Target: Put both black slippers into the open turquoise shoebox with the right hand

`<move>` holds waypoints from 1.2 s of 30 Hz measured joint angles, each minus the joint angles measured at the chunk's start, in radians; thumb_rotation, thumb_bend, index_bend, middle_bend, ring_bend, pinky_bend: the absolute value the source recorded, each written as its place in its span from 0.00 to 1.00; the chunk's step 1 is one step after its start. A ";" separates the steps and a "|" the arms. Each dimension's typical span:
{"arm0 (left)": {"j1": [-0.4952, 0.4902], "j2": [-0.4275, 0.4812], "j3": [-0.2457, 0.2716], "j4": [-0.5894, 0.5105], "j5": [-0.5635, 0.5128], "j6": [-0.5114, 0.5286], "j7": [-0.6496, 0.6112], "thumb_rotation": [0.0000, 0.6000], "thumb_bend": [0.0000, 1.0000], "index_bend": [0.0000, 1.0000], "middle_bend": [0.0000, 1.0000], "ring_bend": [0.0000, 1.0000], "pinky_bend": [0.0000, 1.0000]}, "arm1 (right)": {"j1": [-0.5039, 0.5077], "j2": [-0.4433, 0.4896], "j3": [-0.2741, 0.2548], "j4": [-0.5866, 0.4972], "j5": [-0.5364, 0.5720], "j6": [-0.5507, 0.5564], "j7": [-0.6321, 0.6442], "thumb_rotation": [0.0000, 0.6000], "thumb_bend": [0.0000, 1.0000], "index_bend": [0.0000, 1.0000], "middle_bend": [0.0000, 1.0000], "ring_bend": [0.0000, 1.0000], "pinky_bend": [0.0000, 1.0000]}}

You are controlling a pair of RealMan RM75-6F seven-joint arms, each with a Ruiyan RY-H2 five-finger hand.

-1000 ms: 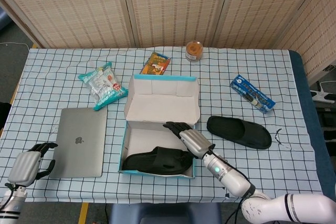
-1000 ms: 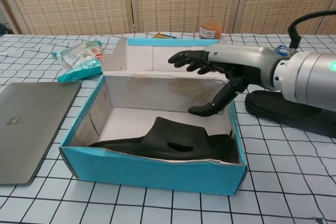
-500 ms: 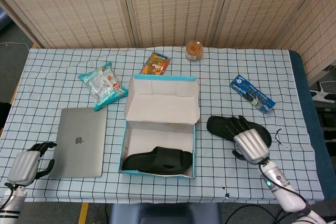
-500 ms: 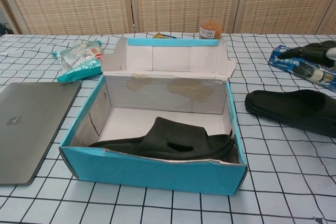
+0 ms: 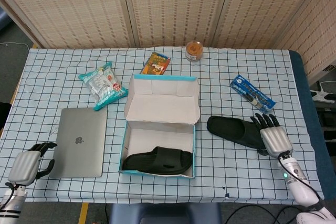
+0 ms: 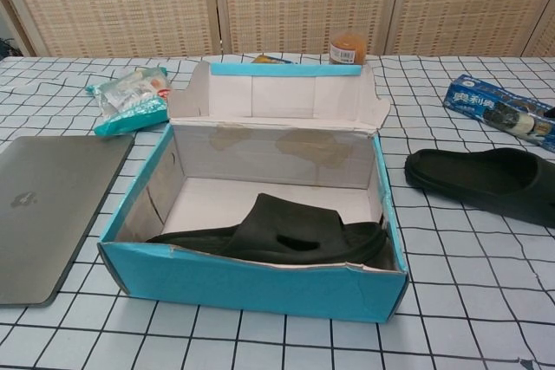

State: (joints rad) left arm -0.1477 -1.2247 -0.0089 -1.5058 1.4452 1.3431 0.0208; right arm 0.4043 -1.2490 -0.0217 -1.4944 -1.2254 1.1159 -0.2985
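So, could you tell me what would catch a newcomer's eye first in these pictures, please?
The open turquoise shoebox at the table's middle stands out, with one black slipper lying along its near wall. The second black slipper lies on the checked cloth to the box's right, with the right hand, fingers spread, at its far-right end. A closed silver laptop sits left of the box.

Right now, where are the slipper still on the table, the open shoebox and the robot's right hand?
slipper on the table (image 5: 236,130): head view, on its strap.
turquoise shoebox (image 6: 251,288): chest view, on its front wall.
right hand (image 5: 275,139): head view, on the silver back, fingers spread by the slipper's end.
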 measured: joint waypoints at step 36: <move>-0.001 0.000 0.003 0.001 -0.005 -0.010 0.002 1.00 0.43 0.29 0.32 0.29 0.54 | 0.028 -0.145 0.076 0.244 0.065 -0.206 0.213 1.00 0.03 0.01 0.02 0.00 0.10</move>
State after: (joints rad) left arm -0.1492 -1.2247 -0.0062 -1.5046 1.4403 1.3327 0.0231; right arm 0.4318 -1.3940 0.0548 -1.2505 -1.1605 0.9103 -0.0857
